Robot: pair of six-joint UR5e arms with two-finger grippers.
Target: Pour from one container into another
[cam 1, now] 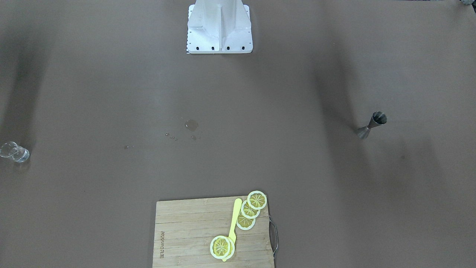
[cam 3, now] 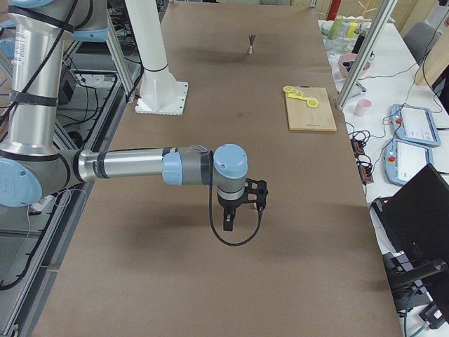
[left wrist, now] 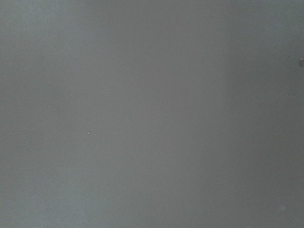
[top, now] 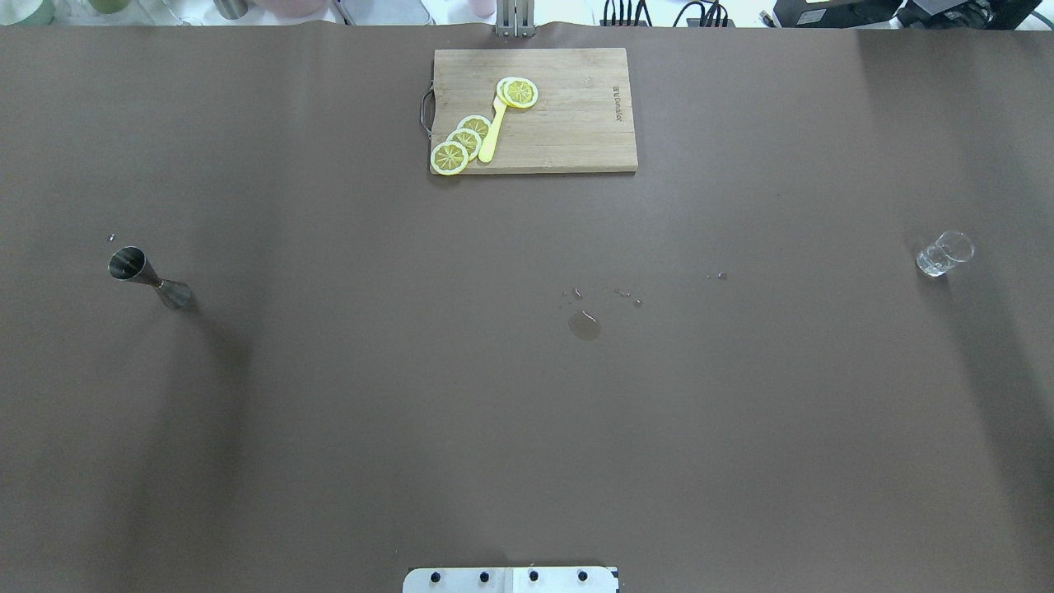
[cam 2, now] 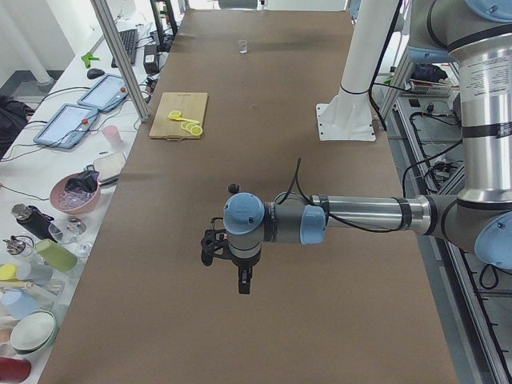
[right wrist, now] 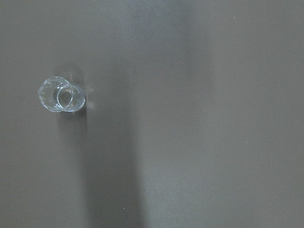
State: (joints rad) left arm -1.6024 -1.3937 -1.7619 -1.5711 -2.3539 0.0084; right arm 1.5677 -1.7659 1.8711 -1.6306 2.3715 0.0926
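Your jigger stands upright on the desk at the robot's left. The small glass is far off at its right, perhaps holding a little clear liquid. The left arm and right arm each reach out level above the desk, wrists turned down. You cannot tell how their jaws stand.

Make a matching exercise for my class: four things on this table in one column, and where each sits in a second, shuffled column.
Things:
1. metal jigger
2. clear glass
3. cutting board
4. puddle

Places:
a. far side, carrying lemon slices
b. standing on the robot's right side
c. near the middle
d. standing on the robot's left side

Pairs: 1-d, 2-b, 3-a, 4-c
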